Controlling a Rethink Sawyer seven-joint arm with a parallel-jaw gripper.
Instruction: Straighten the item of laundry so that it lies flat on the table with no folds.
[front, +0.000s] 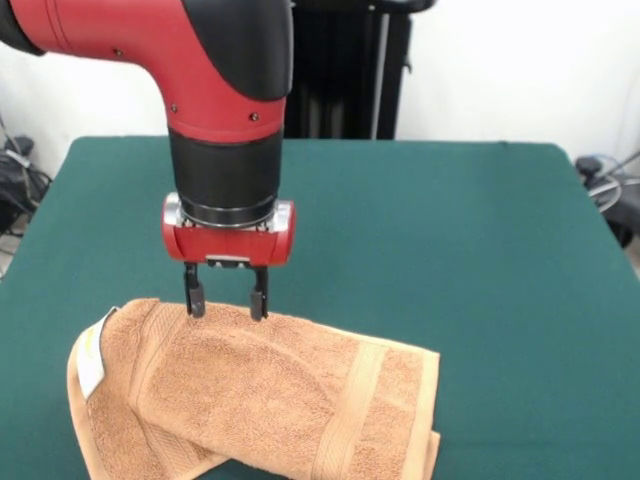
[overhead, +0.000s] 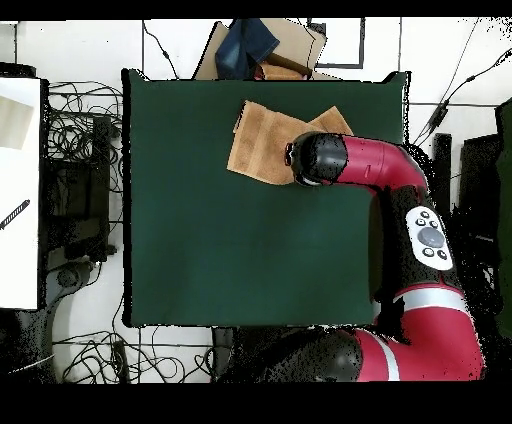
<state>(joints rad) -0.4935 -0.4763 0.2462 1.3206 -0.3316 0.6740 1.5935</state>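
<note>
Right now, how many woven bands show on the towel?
2 on the towel: one near the tagged end below the claw, one near the opposite end. Folded-under parts may hide more.

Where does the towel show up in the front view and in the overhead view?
Front view: the towel lies folded at the bottom, left of centre, near the table's camera-side edge.
Overhead view: the towel sits near the top edge, right of centre.
Shared landmark: the gripper, open, at the towel's robot-side edge.
</note>
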